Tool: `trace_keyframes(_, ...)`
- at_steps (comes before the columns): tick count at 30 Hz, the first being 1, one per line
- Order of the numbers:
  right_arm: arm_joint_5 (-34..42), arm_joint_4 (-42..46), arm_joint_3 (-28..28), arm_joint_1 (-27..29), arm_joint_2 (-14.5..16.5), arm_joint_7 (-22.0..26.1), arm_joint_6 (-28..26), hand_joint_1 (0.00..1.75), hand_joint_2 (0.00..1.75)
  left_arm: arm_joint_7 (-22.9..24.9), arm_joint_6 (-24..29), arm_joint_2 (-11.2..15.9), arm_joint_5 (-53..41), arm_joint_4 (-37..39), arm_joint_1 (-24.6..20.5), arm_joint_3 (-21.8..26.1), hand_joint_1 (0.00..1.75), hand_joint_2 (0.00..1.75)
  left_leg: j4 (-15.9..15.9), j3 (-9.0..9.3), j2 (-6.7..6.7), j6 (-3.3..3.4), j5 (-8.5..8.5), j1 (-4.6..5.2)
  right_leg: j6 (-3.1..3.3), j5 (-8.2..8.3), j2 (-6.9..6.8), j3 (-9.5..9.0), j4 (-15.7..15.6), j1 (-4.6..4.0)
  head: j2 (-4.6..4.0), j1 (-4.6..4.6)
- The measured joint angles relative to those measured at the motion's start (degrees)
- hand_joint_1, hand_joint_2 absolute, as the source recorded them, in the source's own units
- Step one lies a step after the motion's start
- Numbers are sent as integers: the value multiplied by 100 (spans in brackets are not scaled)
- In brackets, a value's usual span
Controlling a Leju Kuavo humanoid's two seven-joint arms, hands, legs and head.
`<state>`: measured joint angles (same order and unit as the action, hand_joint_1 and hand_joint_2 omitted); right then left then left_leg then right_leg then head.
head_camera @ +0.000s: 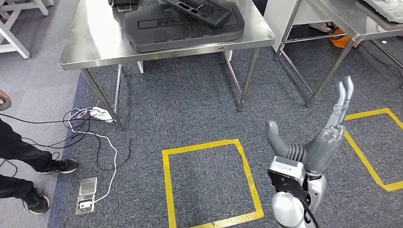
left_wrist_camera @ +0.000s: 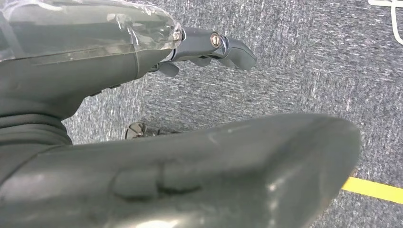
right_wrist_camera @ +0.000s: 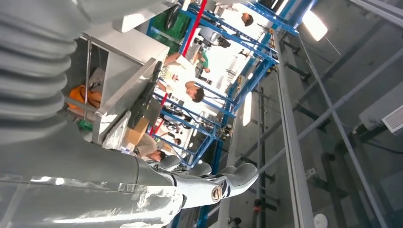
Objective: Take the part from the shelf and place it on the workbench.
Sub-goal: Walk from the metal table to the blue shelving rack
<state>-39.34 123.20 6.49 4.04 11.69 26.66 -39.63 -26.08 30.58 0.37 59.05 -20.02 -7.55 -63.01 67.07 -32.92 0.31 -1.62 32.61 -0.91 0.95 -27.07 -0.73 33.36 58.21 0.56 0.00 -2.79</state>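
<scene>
Your right hand is raised over the grey carpet floor, fingers stretched straight and apart from the thick grey thumb, nothing in it: released. Right wrist view shows the same, fingers extended into open air with blue steel racking and people far beyond them.

Your left hand hangs over the carpet; the thick grey thumb sits apart from the darker fingers, which jut out with a slight curl at the tips. Nothing between them, so released too.

The task's thing, the large dark grey moulded plastic part, lies on the stainless steel workbench, well ahead of your right fingertips and off to their left. A narrower black moulded piece lies tilted across its top.

A yellow tape square marks the floor just left of your right thumb; a second yellow tape outline lies just right of the fingers. A white power strip with cables sits by the bench leg, and a person's dark trouser legs and shoes stand far left.
</scene>
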Motion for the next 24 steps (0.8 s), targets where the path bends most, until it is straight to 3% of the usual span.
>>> trace_keyframes(2, -9, -3, 2, -2, 0, -21, 0, 0, 0, 0, 0, 0, 0, 0, -4, -1, 0, 0, -650, 371, -19, 30, -120, 6, -50, 22, 5, 89, 91, -5, 0, 1)
trace_keyframes(3, -23, -4, 1, -3, 0, -40, 0, 0, 44, 0, 0, 0, 0, 0, -1, -2, 0, 0, -799, 432, -30, 58, -112, 15, -81, 38, 7, 115, 119, -11, 0, 1)
trace_keyframes(6, -93, -7, 1, -2, -4, -102, 0, 0, 175, 0, 0, 0, 14, 0, 8, -15, 0, 0, -838, 381, -28, 182, -174, 21, -186, 73, 20, 149, 145, -6, 0, -23)
trace_keyframes(8, -93, -8, 1, -2, -9, -132, 0, 0, 87, -3, 0, 0, 25, 0, -2, -26, 0, 0, -866, 312, -7, 277, -263, 11, -244, -180, 36, 269, 425, 13, 0, -54)
trace_keyframes(10, -24, -8, 0, 4, -20, -143, 0, 0, 0, -6, 0, 0, 30, 0, -4, -34, 0, 0, -865, 210, 8, 326, -343, 21, -285, -645, 43, 517, 1093, 22, 0, -95)
trace_keyframes(12, 86, -8, 0, 23, -37, -137, 0, 0, 0, -9, 0, 0, 37, 0, 0, -41, 0, 0, -857, 104, 18, 334, -412, 42, -301, -896, 43, 659, 1634, 23, 0, -114)
trace_keyframes(13, 140, -8, 0, 32, -45, -135, 0, 0, 0, -13, 0, 0, 40, 0, 1, -44, 0, 0, -855, 61, 21, 331, -442, 51, -292, -862, 43, 579, 1617, 22, 0, -116)
trace_keyframes(14, 189, -8, 0, 39, -53, -137, 0, 0, 0, -21, -1, 0, 43, 0, 0, -45, 0, 0, -853, 30, 21, 325, -466, 58, -270, -731, 43, 380, 1362, 18, 0, -117)
trace_keyframes(16, 260, -8, 0, 39, -74, -148, 0, 0, 0, -44, -8, -1, 44, 0, -1, -48, 0, 0, -849, 0, 21, 301, -503, 72, -199, -433, 42, -165, 502, -5, 0, -121)
trace_keyframes(17, 289, -8, 0, 36, -84, -154, 0, 0, 0, -55, -11, -2, 44, 0, -2, -52, 0, 0, -845, -11, 21, 278, -522, 77, -166, -347, 41, -345, 173, -26, 0, -121)
trace_keyframes(18, 318, -8, 0, 35, -94, -158, 0, 0, 0, -62, -16, -2, 45, 0, -3, -60, 0, 0, -842, -21, 22, 253, -540, 79, -141, -317, 42, -430, -7, -46, 0, -120)
trace_keyframes(21, 391, -8, -1, 43, -113, -158, 0, 0, 0, -72, -44, -2, 44, 0, -5, -89, 0, 0, -840, -37, 26, 157, -578, 74, -71, -253, 41, -409, -92, -56, 0, -116)
trace_keyframes(23, 408, -8, -3, 37, -120, -153, 0, 0, 0, -76, -58, -2, 43, 0, -6, -96, 0, 0, -637, -118, 9, 96, -406, 75, -10, -173, 30, -384, -148, -22, 0, -87)
trace_keyframes(24, 410, -8, -4, 35, -123, -150, 0, 0, 0, -77, -60, -2, 43, 0, -5, -97, 0, 0, -365, -225, -1, 74, -216, 65, 9, -144, 21, -362, -158, -13, 0, -63)
